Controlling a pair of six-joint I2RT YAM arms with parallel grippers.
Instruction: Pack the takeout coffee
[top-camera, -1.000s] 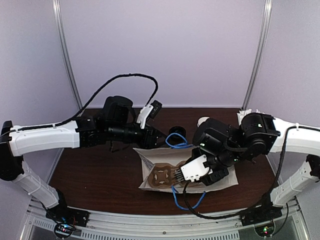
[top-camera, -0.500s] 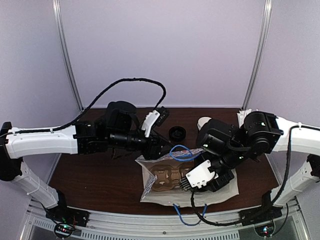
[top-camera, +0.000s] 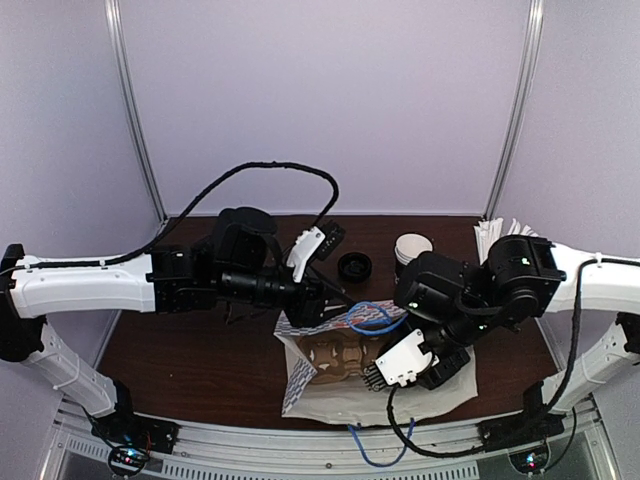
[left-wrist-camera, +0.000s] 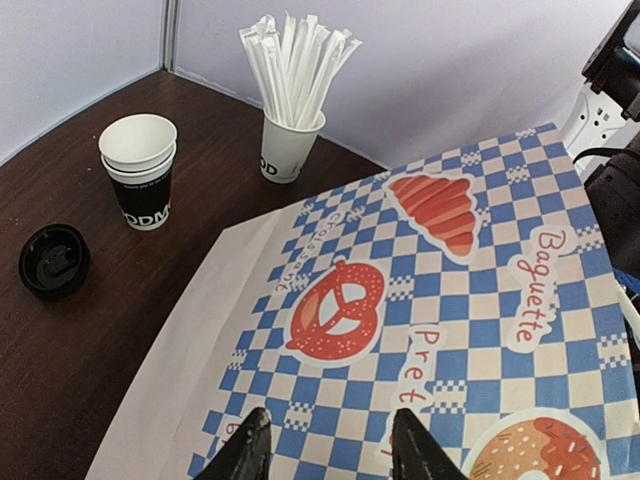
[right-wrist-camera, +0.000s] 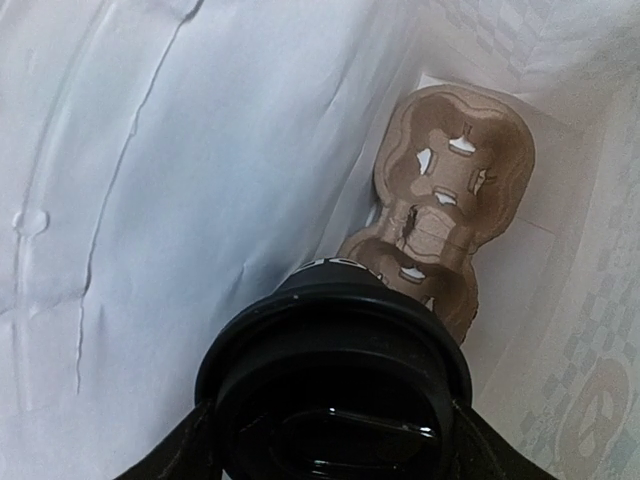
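Top: R hand (top-camera: 380, 373) sits in the mouth of the paper bag (top-camera: 330, 400) standing on the bench (top-camera: 200, 350). L hand (top-camera: 325, 300) at bag's far edge. Loose lid (top-camera: 354, 266) and cup stack (top-camera: 412, 248) beyond the bag.
L wrist: fingers (left-wrist-camera: 250, 450) part-way apart over checkered bag panel; can't tell if pinching.
R wrist: R hand clamps takeout coffee (right-wrist-camera: 335, 390) inside the bag, near cardboard cup carrier (right-wrist-camera: 450, 200).

Your left arm (top-camera: 90, 280) stretches level toward the middle of the table (top-camera: 180, 360), and the left gripper (left-wrist-camera: 330, 450) has its fingertips apart. Your right arm (top-camera: 590, 275) folds back toward the near edge, wrist angled down, with the right gripper (top-camera: 378, 375) clamped around the takeout coffee (right-wrist-camera: 335, 370).
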